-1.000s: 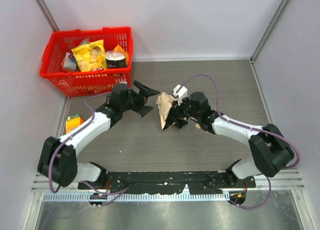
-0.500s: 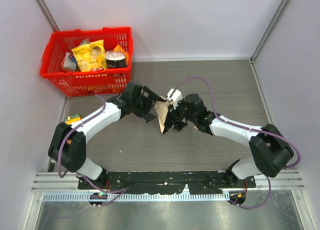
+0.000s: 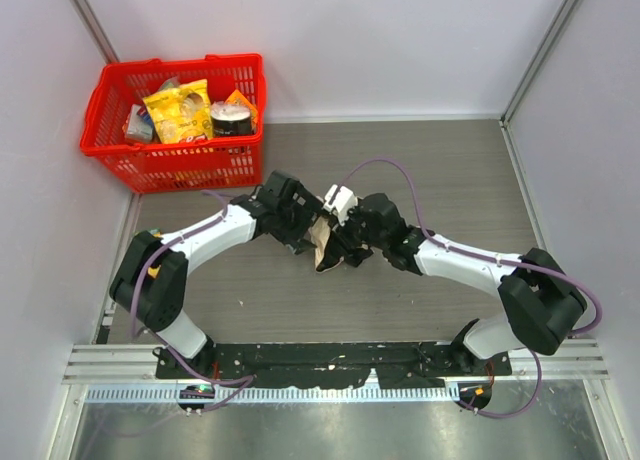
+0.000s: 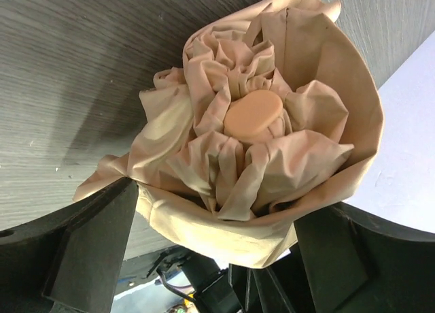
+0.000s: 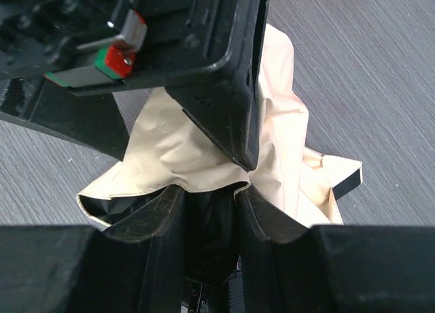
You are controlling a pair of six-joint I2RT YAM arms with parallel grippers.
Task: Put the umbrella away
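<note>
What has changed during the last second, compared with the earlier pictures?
The left gripper moved right, toward the pale beige folding fabric umbrella, and its open jaws now straddle it without closing. The right gripper, shut on the umbrella, shifted it slightly left. The red plastic basket stayed in place.

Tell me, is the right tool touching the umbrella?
Touching. The right wrist view shows the right tool closed on the umbrella, with its beige fabric bunched up against both fingers.

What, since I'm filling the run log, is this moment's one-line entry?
left hand: open, flanking umbrella | right hand: shut on umbrella | umbrella: canopy bunched
</note>
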